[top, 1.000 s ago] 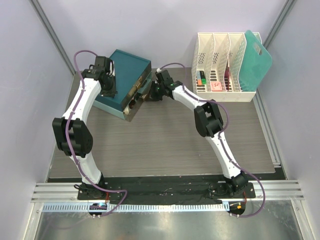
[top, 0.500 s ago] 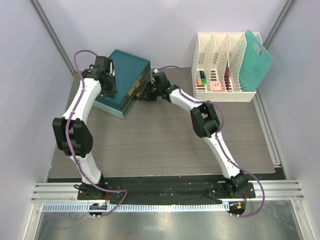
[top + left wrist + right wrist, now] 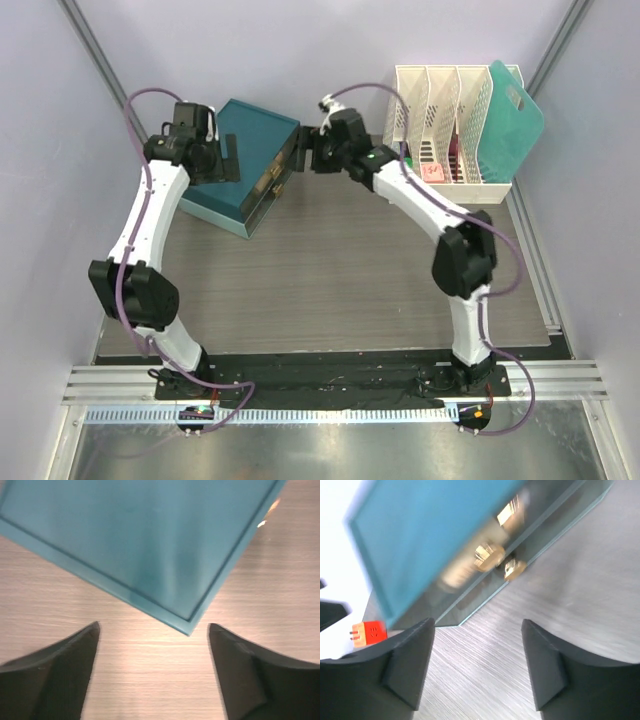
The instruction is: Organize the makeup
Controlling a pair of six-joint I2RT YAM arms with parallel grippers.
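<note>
The teal drawer box (image 3: 250, 150) stands at the back left with its drawers pushed in. Makeup (image 3: 489, 556) shows only as blurred beige and gold shapes behind the clear drawer fronts (image 3: 530, 535) in the right wrist view. My left gripper (image 3: 228, 160) hovers over the box's left part, open and holding nothing. In the left wrist view the left gripper (image 3: 154, 626) frames a corner of the box top (image 3: 140, 545). My right gripper (image 3: 309, 155) is just right of the drawer fronts, apart from them. In its wrist view the right gripper (image 3: 476, 625) is open over bare table.
A white slotted rack (image 3: 440, 95) stands at the back right with a teal board (image 3: 515, 115) in its last slot and small orange and pink items (image 3: 430, 170) low inside. A small red-orange block (image 3: 369, 632) shows at the left of the right wrist view.
A drawer stood pulled out a second ago and was then pushed in. Both grippers have opened and drawn back from the box, the right arm lifting up and away to the right.
</note>
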